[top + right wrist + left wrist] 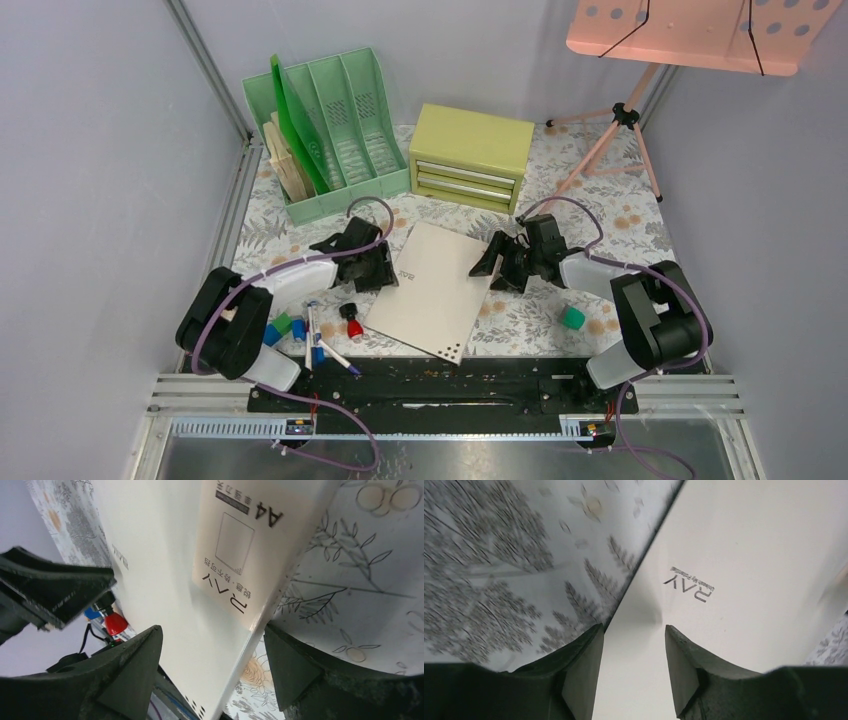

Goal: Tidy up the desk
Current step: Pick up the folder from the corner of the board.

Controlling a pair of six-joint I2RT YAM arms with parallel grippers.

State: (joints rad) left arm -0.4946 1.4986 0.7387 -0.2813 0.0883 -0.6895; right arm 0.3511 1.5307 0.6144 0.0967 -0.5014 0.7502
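Along the near edge of the desk (520,325), which runs under everything from the arm bases to the back wall, the left corner is cluttered with pens (318,340), a small red-capped thing (354,325) and a few small blocks (283,322). A lone green block (572,317) sits toward the near right. Between them lies the white A4 paper pad (435,290), skewed, with one corner almost at the near edge.

Both arms work it from opposite sides. The left end effector (372,270) hangs over the pad's left edge, fingers about half apart, with nothing between them that I can see. The right end effector (500,265) stands wide over the pad's far right corner and also grips nothing.

That is my worry. A thin pad lying flat gives little to bite, so closing fingers may skid off it, or catch only the top sheets and fan it open. If only one side holds, the pad could swing. Its left edge is just beside the red-capped thing and the pens, which might get swept off the near edge.

Farther back stand the green file rack (340,100) and the yellow-green drawer chest (470,150). A tilted pad could knock either one.
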